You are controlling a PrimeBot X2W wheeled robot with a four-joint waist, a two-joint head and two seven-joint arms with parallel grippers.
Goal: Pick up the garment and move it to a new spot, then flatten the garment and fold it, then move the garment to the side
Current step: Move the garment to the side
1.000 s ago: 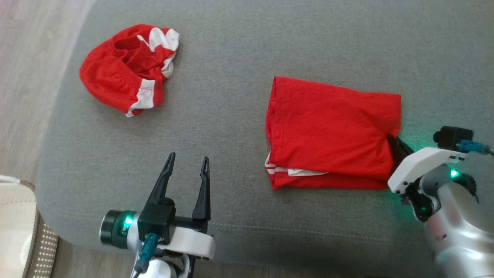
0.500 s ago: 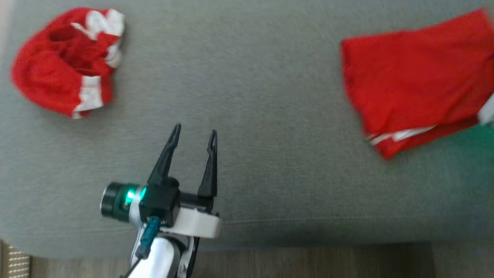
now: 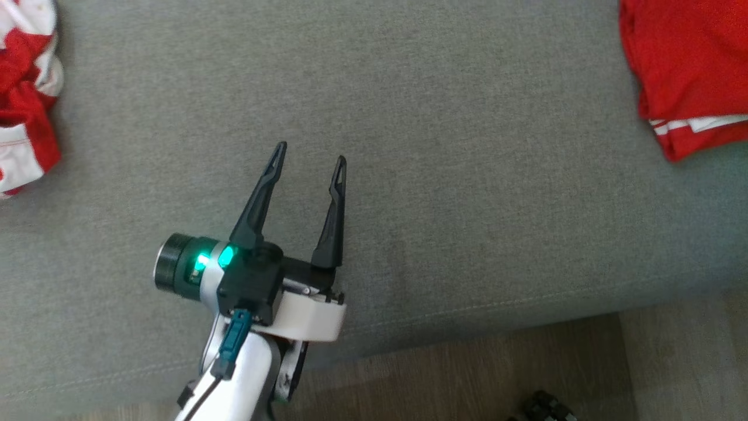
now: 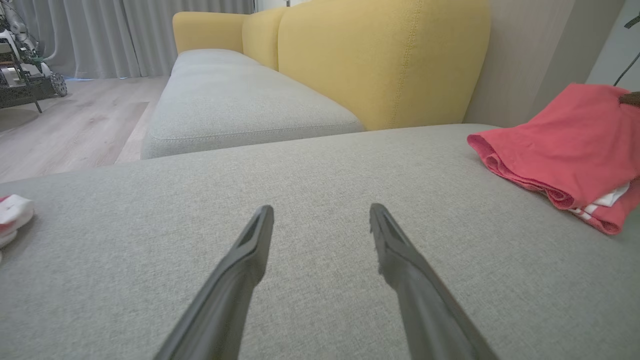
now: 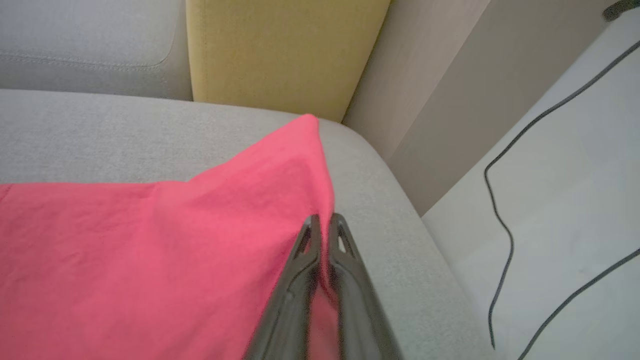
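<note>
The folded red garment (image 3: 684,58) with white trim lies on the grey cushion (image 3: 438,146) at the head view's top right corner, partly cut off by the frame. In the right wrist view my right gripper (image 5: 325,217) is shut on the garment's (image 5: 150,250) edge near the cushion's rounded corner. My left gripper (image 3: 311,152) hovers open over bare cushion in the middle, well left of the garment. In the left wrist view that gripper (image 4: 321,209) holds nothing, and the garment (image 4: 565,140) sits at the far right.
A second, crumpled red and white garment (image 3: 23,99) lies at the cushion's left edge. Wooden floor (image 3: 497,374) runs along the cushion's near edge. A yellow sofa back (image 4: 375,60) stands behind. Dark cables (image 5: 500,200) trail over a white surface right of the cushion.
The head camera has shifted. The folded garment, held by my right gripper, has slid right, far from the crumpled one. My left gripper stays open.
</note>
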